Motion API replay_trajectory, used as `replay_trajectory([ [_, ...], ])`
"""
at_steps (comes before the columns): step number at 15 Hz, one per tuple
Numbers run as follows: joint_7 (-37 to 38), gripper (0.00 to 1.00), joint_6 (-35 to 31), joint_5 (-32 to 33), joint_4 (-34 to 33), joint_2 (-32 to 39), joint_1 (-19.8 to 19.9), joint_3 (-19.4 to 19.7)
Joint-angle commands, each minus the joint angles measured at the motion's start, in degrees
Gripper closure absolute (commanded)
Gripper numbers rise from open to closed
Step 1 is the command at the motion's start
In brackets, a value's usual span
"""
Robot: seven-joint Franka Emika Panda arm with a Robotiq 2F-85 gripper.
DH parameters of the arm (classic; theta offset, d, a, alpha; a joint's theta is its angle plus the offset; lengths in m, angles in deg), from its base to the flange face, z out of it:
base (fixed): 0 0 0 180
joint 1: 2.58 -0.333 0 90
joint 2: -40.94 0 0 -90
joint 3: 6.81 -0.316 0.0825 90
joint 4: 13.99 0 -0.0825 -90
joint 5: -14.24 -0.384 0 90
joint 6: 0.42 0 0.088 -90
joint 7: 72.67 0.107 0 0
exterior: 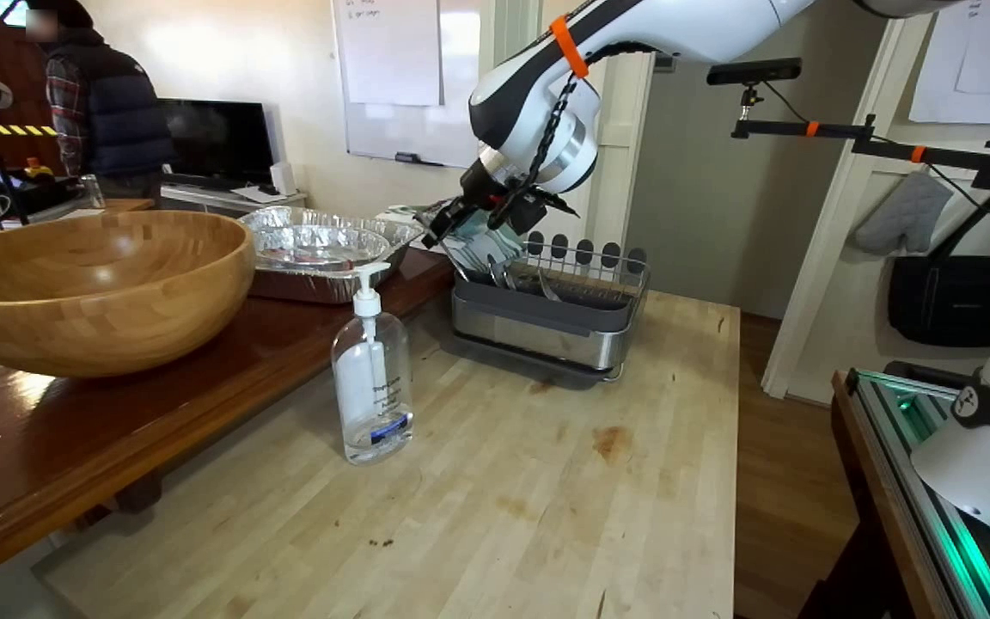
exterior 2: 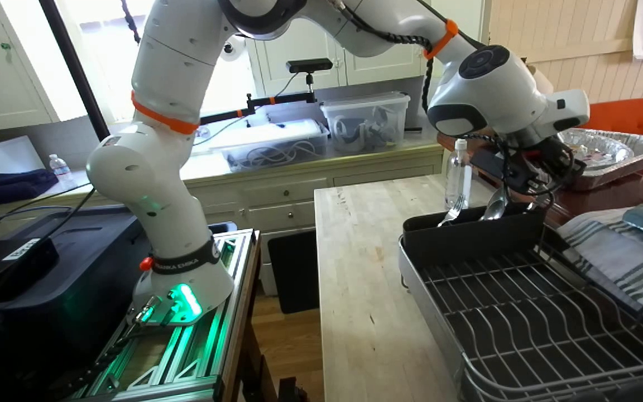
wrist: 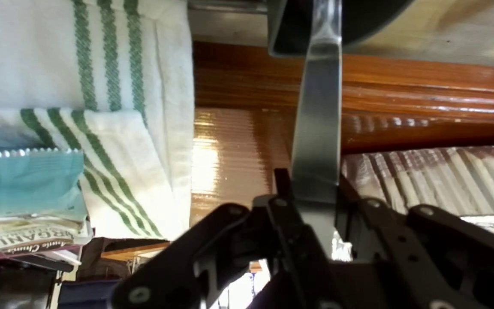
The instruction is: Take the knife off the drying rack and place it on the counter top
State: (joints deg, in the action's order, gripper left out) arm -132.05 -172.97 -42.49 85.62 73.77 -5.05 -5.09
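Wrist view: end effector (wrist: 314,191) pinched narrow, gripping knife (wrist: 318,116); nearby, teal packet (wrist: 24,184) (reads "ORGANIC").

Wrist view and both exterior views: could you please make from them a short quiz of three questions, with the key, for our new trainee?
1. True or false: in the wrist view, the blade of the knife shows between the jaws.
2. Choose one. The stripes on the towel are: A) red, B) green, C) yellow.
3. Which surface carries both the drying rack and the pump bottle?

Key: 1. True. 2. B. 3. The pale wooden counter top.
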Motion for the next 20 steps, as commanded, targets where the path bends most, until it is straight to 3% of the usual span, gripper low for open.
replay_trajectory([
  [1,-5.58,0.94,-3.43,-3.09,4.17,-4.74,1.67,-3.46],
  [11,-17.03,0.94,-8.75,-6.93,9.89,-14.72,5.41,-10.77],
  [20,-23.20,0.94,-8.91,-7.04,16.63,-24.23,6.03,-13.57],
])
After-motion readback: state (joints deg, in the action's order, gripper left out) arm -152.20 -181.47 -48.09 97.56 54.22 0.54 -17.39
